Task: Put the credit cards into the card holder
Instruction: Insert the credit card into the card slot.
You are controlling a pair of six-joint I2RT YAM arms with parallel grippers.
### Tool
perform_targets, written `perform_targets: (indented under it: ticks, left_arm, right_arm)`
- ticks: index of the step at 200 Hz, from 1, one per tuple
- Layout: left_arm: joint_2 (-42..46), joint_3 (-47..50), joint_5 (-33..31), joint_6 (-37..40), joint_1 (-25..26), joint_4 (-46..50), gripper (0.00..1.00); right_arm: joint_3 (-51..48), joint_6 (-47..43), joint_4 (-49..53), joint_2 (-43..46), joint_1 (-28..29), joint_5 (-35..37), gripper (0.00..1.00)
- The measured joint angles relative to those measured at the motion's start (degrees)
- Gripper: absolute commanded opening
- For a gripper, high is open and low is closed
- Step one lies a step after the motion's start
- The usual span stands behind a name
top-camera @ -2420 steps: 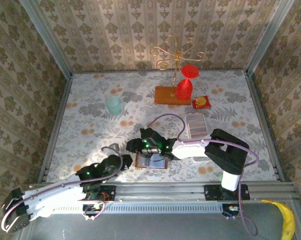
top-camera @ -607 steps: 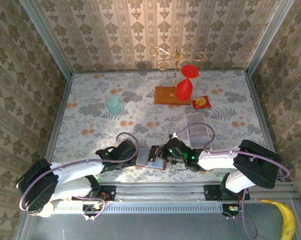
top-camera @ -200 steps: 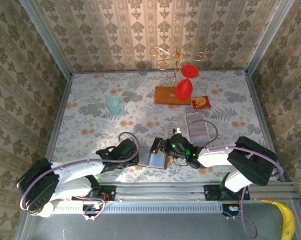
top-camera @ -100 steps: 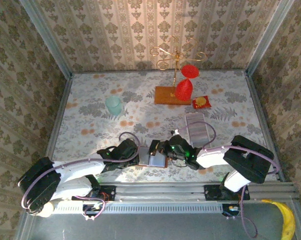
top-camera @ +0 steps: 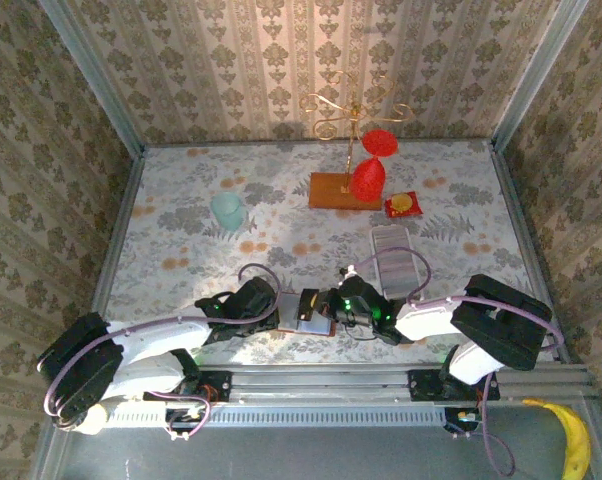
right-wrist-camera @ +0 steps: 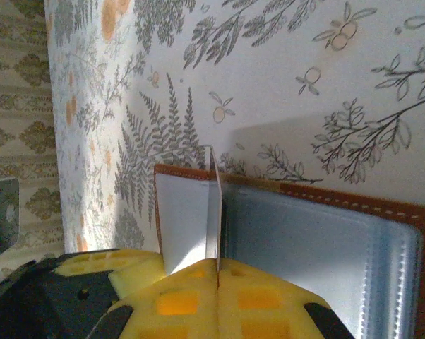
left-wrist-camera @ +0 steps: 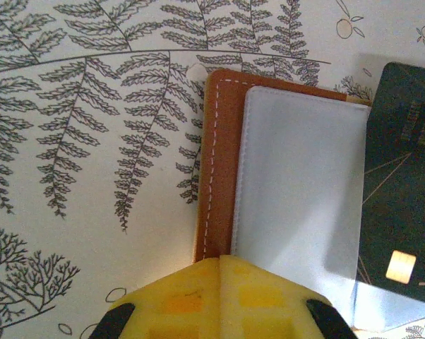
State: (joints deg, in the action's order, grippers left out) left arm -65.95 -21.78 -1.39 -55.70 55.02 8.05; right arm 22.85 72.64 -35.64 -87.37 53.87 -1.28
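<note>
The orange-brown card holder (top-camera: pixel 303 320) lies open near the table's front edge, its grey pockets (left-wrist-camera: pixel 297 183) facing up. My left gripper (top-camera: pixel 278 308) is shut, and its yellow tips (left-wrist-camera: pixel 219 263) rest on the holder's near left edge. My right gripper (top-camera: pixel 328 305) is shut on one credit card (right-wrist-camera: pixel 214 201), held edge-up over the holder's inner pockets (right-wrist-camera: pixel 318 240). In the left wrist view that card (left-wrist-camera: pixel 403 191) shows a dark face with a gold chip. The other credit cards (top-camera: pixel 394 255) sit as a pale row in a white tray.
A wooden stand base (top-camera: pixel 343 190) with gold hooks and red items is at the back. A red-and-yellow packet (top-camera: pixel 402 205) lies beside it, and a pale green cup (top-camera: pixel 227 209) stands back left. Metal rails edge the table.
My right gripper has moved the card slightly left and down over the open holder. The left gripper has stayed on the holder's edge.
</note>
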Motion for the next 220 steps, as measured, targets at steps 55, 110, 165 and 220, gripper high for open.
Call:
perform_targets:
  ticks: [55, 110, 165, 220]
  left_arm:
    - [0.00, 0.00, -0.07, 0.00, 0.00, 0.00, 0.00]
    - [0.00, 0.00, -0.07, 0.00, 0.00, 0.00, 0.00]
    - [0.00, 0.00, -0.07, 0.00, 0.00, 0.00, 0.00]
    - [-0.11, 0.00, -0.07, 0.00, 0.00, -0.04, 0.00]
  right_arm:
    - [0.00, 0.02, 0.24, 0.00, 0.96, -2.08, 0.00]
    - [1.07, 0.63, 5.27, 0.63, 1.11, -2.67, 0.00]
    - [1.31, 1.11, 6.75, 1.46, 1.33, -3.06, 0.00]
    - [2.89, 0.87, 5.70, -0.66, 1.49, -3.93, 0.00]
